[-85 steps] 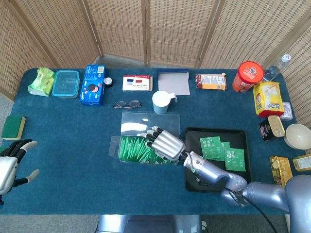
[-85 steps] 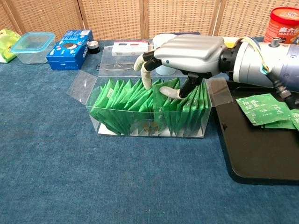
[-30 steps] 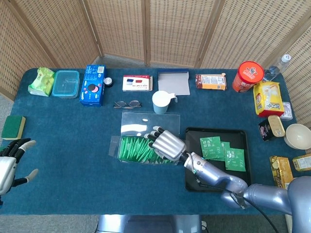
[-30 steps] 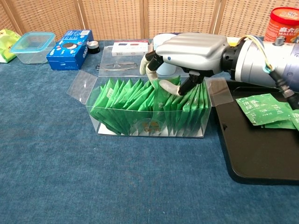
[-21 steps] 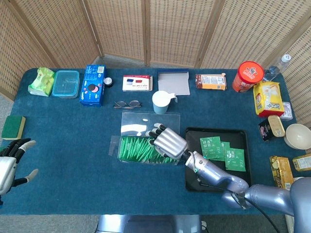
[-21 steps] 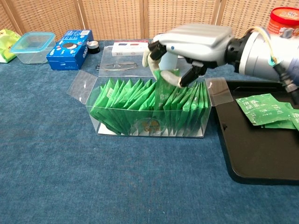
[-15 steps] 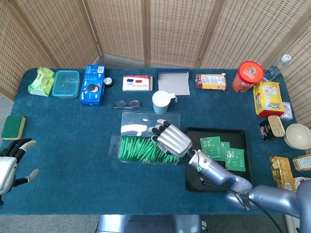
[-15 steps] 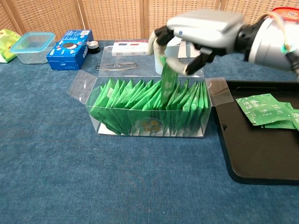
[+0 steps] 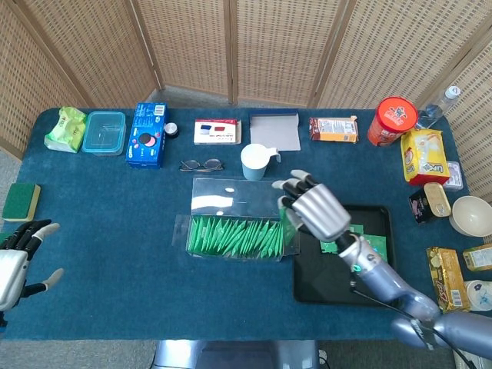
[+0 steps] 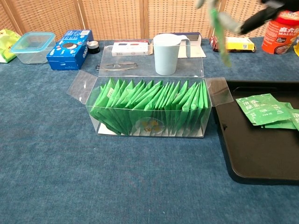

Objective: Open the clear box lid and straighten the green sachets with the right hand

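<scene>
The clear box (image 9: 234, 237) stands mid-table, packed with a row of upright green sachets (image 10: 149, 105). Its lid (image 10: 149, 69) lies open flat behind it, and both end flaps are folded out. My right hand (image 9: 317, 212) is raised above the box's right end, over the edge of the black tray (image 10: 261, 163). It pinches one green sachet (image 10: 218, 30), which hangs blurred in the chest view. Several more sachets (image 10: 262, 110) lie on the tray. My left hand (image 9: 15, 257) hovers at the table's left edge, fingers apart and holding nothing.
A pale blue cup (image 10: 166, 53) stands on the far edge of the lid, with glasses (image 9: 201, 164) to its left. Boxes, a lidded container (image 9: 104, 132) and a red can (image 9: 395, 120) line the back. Snacks and a bowl (image 9: 470, 214) crowd the right edge.
My right hand has pulled one sachet up out of the box and swung it right and higher, towards the tray. The remaining sachets stand more evenly. The left hand has stayed put.
</scene>
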Motion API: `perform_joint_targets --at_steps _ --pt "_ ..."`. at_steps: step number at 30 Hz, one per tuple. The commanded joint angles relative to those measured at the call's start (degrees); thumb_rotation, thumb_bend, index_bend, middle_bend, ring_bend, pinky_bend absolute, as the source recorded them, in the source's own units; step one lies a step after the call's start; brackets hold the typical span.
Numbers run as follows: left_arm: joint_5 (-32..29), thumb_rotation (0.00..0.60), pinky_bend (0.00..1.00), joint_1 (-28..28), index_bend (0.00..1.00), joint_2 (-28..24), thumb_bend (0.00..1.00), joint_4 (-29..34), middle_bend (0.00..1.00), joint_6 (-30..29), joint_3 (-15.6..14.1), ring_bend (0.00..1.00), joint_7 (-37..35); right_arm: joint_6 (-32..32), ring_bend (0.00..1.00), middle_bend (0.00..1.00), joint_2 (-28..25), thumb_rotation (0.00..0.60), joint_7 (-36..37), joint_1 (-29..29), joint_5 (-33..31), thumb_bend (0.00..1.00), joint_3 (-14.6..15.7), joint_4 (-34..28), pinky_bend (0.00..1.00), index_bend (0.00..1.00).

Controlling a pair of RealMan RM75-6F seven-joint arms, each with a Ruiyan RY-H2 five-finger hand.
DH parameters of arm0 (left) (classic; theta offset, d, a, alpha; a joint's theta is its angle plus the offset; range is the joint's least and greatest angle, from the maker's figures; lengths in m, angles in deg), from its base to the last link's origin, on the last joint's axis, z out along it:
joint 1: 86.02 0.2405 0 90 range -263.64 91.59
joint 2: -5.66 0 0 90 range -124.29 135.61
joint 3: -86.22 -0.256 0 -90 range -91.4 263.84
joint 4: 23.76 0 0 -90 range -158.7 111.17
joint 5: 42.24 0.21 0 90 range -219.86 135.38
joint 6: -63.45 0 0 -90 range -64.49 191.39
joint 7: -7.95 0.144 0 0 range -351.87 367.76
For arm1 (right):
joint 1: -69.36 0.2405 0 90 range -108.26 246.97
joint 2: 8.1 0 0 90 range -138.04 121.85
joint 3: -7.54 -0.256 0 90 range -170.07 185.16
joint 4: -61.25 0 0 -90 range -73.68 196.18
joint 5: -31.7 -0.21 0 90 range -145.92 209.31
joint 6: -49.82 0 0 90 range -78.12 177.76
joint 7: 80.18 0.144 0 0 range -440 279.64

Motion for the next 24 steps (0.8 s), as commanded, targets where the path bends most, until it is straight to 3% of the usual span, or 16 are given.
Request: perform_joint_targets --at_steps 1,14,21,24 --pt "0.2 0.6 0.26 0.0 0.18 0.0 0.19 0.3 0.16 -0.1 0.0 0.13 0.3 2.7 0.3 0.29 -2.4 0.6 0.1 -2.8 0.0 0.62 0.7 -1.4 0.2 0.66" --pt "1.5 0.6 0.26 0.4 0.18 -1.2 0.19 2.5 0.16 -1.2 -0.2 0.13 1.7 7.6 0.29 0.28 -5.9 0.6 2.4 -12.3 -2.0 0.62 5.1 0.5 0.19 0.6" --pt "1.8 0.6 0.26 0.7 0.18 -1.4 0.19 3.0 0.16 -1.3 -0.6 0.13 1.9 8.7 0.22 0.22 -5.8 0.6 3.6 -15.7 -2.9 0.62 6.4 2.5 0.15 0.42" --pt "2.0 0.6 0.26 0.9 0.18 -1.5 0.19 3.1 0.16 -1.5 -0.7 0.13 2.0 8.8 0.19 0.18 -5.6 0.6 3.1 -16.9 -3.3 0.62 6.9 3.5 0.14 0.29"
